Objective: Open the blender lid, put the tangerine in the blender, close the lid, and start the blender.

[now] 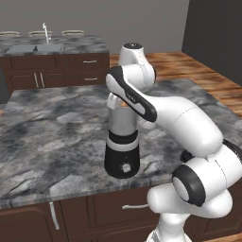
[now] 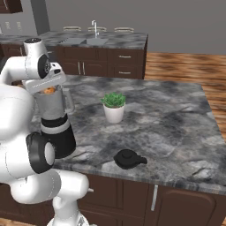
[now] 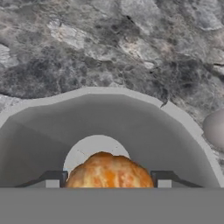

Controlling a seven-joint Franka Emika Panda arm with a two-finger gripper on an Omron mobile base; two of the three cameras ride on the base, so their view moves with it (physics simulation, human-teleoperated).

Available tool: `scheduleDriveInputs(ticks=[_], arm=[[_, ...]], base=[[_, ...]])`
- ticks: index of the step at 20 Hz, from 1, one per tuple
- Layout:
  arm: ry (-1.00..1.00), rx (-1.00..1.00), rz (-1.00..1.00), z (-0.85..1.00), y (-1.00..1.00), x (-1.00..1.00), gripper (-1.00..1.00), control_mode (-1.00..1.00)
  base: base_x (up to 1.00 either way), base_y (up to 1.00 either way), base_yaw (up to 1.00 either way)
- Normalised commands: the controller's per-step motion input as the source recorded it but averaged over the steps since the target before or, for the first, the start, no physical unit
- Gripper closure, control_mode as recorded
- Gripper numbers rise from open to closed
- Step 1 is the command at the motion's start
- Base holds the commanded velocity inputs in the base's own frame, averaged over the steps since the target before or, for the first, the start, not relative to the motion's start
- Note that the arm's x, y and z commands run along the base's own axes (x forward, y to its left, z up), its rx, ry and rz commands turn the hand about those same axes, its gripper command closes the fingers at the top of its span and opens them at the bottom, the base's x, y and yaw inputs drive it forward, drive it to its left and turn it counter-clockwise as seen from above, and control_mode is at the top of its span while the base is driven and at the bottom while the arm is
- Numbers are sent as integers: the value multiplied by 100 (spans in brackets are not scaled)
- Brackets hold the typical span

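The blender [image 2: 55,119] stands near the counter's front edge, its jar uncovered; its black base with the white button faces me [image 1: 122,160]. My gripper [image 2: 48,87] hangs straight down over the jar mouth. The hand view looks down into the grey jar [image 3: 109,94], and the tangerine [image 3: 109,171] sits between my two dark fingertips [image 3: 52,179], touching both. From the right, the tangerine [image 2: 49,90] shows at the jar's rim, just under the hand. The black blender lid [image 2: 128,159] lies on the counter to the right of the blender, knob up.
A white pot with a green plant [image 2: 114,107] stands mid-counter, behind the lid. The grey stone island [image 2: 176,123] spreads wide to the right. A sink counter [image 2: 95,39] runs along the back wall.
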Motion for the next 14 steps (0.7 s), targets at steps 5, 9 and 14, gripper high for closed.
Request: scheduleDriveInputs(ticks=[5,9,14], arm=[[-7,0,0,2,-16,-3,-100,-100],[-14,0,0,30,-13,-14,-100,-100],[-22,1,0,74,-34,-42,-100,-100]], base=[[0,0,0],[0,0,0],[0,0,0]])
